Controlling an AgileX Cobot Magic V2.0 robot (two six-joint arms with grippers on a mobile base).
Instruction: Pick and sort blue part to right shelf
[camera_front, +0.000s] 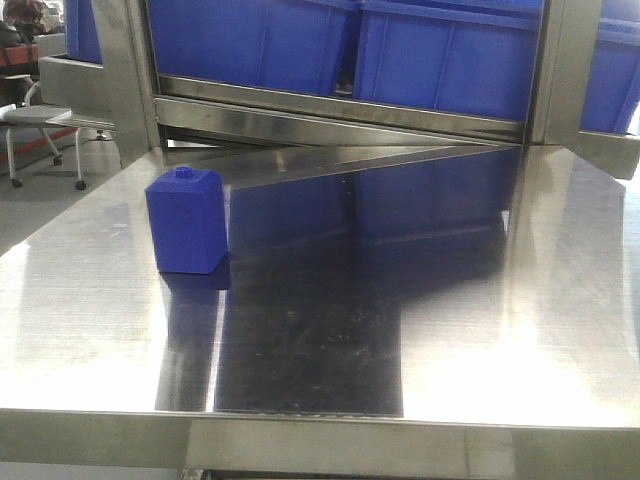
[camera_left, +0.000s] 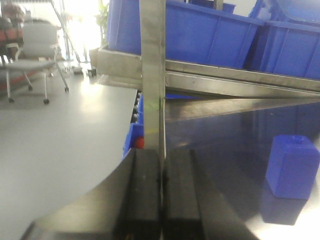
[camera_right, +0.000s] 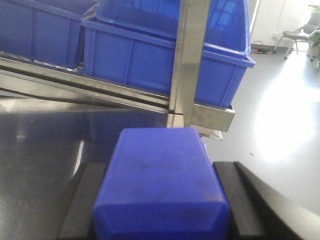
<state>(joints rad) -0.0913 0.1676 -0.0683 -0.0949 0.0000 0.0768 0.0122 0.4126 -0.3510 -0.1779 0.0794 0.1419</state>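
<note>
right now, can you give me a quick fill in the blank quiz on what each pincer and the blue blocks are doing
1. The right pincer is ___ on the blue part.
2. The left pincer is shut and holds ___.
3. On the steel table, the studded blue block stands ___.
4. The bins behind the table are coloured ___.

Missing words: shut; nothing; upright; blue.

Industrial workshop: blue storage bins are sitting on a steel rack ahead of the left gripper; a wheeled chair is standing far to its left.
</note>
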